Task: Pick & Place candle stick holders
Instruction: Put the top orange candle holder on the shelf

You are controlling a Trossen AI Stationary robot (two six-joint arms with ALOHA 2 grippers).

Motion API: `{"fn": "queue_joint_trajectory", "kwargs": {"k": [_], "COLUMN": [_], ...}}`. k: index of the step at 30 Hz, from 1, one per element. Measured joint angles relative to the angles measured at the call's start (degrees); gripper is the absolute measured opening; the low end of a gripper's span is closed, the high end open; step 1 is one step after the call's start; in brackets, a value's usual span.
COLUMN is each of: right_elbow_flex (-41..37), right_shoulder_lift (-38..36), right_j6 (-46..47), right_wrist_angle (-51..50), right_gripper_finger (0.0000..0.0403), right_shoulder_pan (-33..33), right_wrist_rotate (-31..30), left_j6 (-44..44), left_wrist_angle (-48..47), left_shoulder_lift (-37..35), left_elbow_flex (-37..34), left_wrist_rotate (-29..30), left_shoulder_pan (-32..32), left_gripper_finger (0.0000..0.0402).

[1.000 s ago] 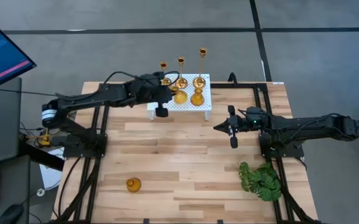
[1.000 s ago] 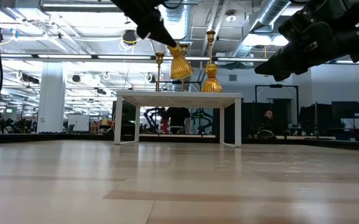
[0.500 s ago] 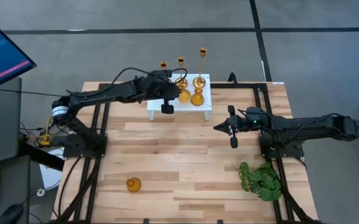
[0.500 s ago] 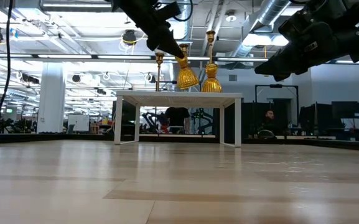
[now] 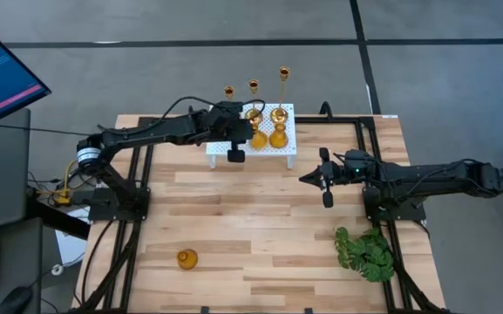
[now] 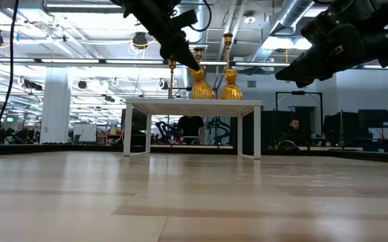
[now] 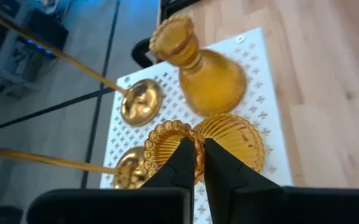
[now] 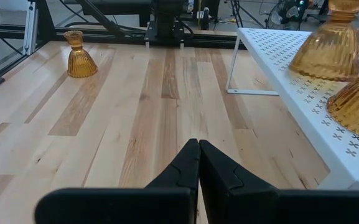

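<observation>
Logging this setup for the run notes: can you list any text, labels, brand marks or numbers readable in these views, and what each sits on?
Nothing can be read.
Monitor at the table's left, high view: lines of text on a blue screen, too small to read.
Candle stick holders, white perforated stand, both arms: no visible lettering.
Room behind the table, low view: no legible signs.

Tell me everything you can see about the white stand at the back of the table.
The white perforated stand is a low, flat-topped shelf on thin legs, its top punched with small cross-shaped holes. It stands level at the wooden table's far edge. Amber and brass candle stick holders rest on it. The left pincer is over it, shut on one amber holder's rim.
</observation>
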State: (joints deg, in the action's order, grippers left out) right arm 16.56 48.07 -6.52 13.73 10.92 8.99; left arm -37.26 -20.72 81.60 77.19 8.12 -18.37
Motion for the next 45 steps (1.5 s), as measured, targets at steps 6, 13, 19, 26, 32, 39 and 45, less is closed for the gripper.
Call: {"fn": "queue_joint_trajectory", "kwargs": {"k": [6,13,19,26,32,39,45], "right_elbow_flex": [0.00,0.00,0.00,0.00,0.00,0.00,0.00], "right_shoulder_lift": [0.00,0.00,0.00,0.00,0.00,0.00,0.00], "right_j6": [0.00,0.00,0.00,0.00,0.00,0.00,0.00], "right_wrist_angle": [0.00,-0.02,-0.02,-0.02,-0.02,-0.02,-0.02], "right_gripper_finger": [0.0000,0.0000,0.0000,0.0000,0.0000,0.0000,0.0000], "right_shoulder_pan": [0.00,0.00,0.00,0.00,0.00,0.00,0.00], "right_wrist_rotate": [0.00,0.00,0.00,0.00,0.00,0.00,0.00], "left_j6": [0.02,0.05,0.45,2.34,3.24,3.23,3.28], "left_wrist_angle": [-1.67,-1.89,-1.93,-2.02,-1.69,-0.90,0.25], "left_shoulder_lift": [0.07,0.07,0.05,0.05,0.07,0.14,0.20], "left_elbow_flex": [0.02,0.02,0.07,0.07,0.01,-0.09,-0.20], "left_wrist_rotate": [6.23,4.21,1.83,1.70,1.35,1.34,1.48], "left_shoulder_pan": [0.06,0.26,0.33,0.31,0.31,0.31,0.31], "left_gripper_finger": [0.0012,0.0016,0.0014,0.0018,0.0043,0.0056,0.0056]}}
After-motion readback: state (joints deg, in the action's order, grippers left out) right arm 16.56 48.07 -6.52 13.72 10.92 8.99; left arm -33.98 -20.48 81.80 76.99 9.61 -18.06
